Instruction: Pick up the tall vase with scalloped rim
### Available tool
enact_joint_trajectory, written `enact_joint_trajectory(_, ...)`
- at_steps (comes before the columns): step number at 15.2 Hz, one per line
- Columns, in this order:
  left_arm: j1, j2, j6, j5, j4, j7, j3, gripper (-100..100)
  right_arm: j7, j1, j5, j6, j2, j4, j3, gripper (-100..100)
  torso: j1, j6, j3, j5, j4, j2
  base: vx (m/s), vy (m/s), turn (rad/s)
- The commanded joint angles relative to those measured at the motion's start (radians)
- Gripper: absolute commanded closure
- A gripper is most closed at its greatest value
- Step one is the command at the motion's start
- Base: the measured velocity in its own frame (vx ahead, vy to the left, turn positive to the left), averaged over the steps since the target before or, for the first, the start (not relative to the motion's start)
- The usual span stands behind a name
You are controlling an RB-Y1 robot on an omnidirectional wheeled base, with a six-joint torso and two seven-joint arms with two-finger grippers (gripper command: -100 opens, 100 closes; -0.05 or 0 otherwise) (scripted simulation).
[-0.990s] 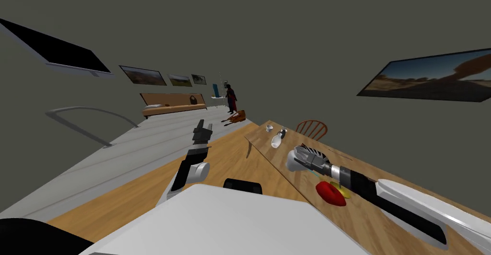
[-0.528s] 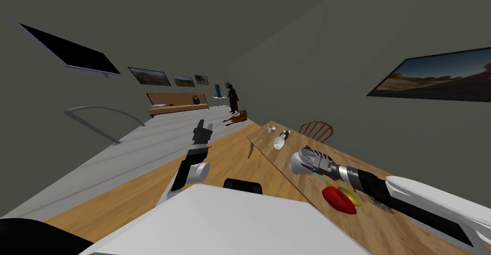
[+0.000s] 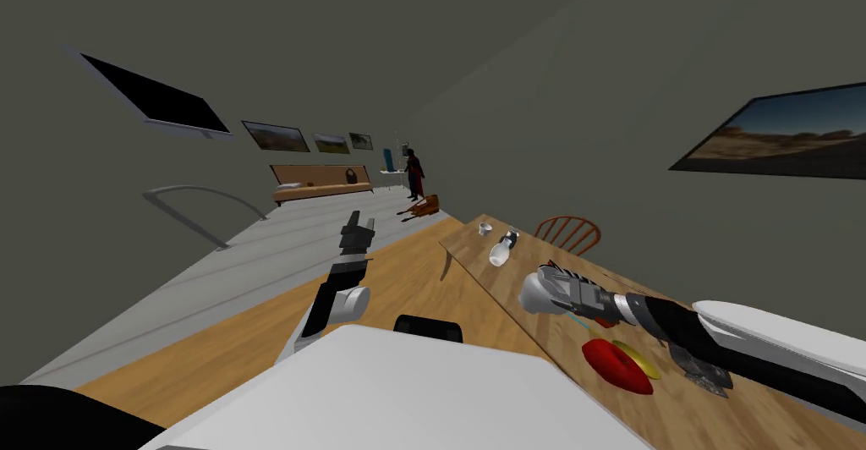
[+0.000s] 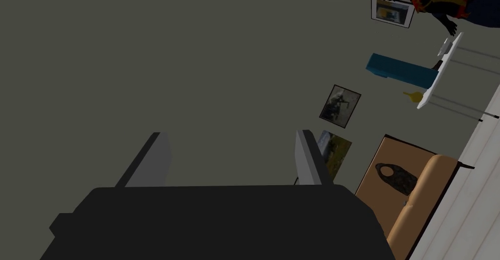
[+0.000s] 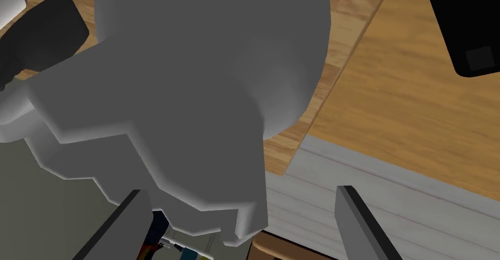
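While the left hand (image 4: 229,134) hangs open beside the table (image 3: 676,419), the right hand (image 5: 239,191) is open around the grey vase (image 5: 210,76) near the table's edge.

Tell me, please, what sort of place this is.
Probably a home's living and dining room: a wooden table with a chair beside it, a sofa against the far wall, and framed pictures.

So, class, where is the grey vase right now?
Head view, robot's right: the vase is at the tip of the right claw, over the wooden table, just past the red object.
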Motion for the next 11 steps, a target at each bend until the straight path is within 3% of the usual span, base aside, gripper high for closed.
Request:
enact_joint_trajectory(1,0.000,0.000,0.000,0.000,0.000,0.000,0.000,0,0.009,0.004,0.026,-0.012,-0.043,0.035,0.015,-100,0.000,0.000,0.000,0.000,0.000,0.000,-0.001,0.051,0.051)
enact_joint_trajectory(8,0.000,0.000,0.000,0.000,0.000,0.000,0.000,0,0.028,0.044,0.094,-0.031,-0.162,0.106,0.042,-100,0.001,0.000,0.000,0.000,0.000,0.000,-0.007,0.068,0.056)
enact_joint_trajectory(9,0.000,0.000,0.000,0.000,0.000,0.000,0.000,0,0.026,0.042,0.083,-0.030,-0.147,0.097,0.033,-100,0.001,0.000,0.000,0.000,0.000,0.000,-0.002,0.035,0.013)
enact_joint_trajectory(11,0.000,0.000,0.000,0.000,0.000,0.000,0.000,0,0.044,0.044,0.096,-0.010,-0.107,0.101,0.055,-100,-0.002,0.000,0.000,-0.001,0.000,0.000,0.032,0.009,0.123)
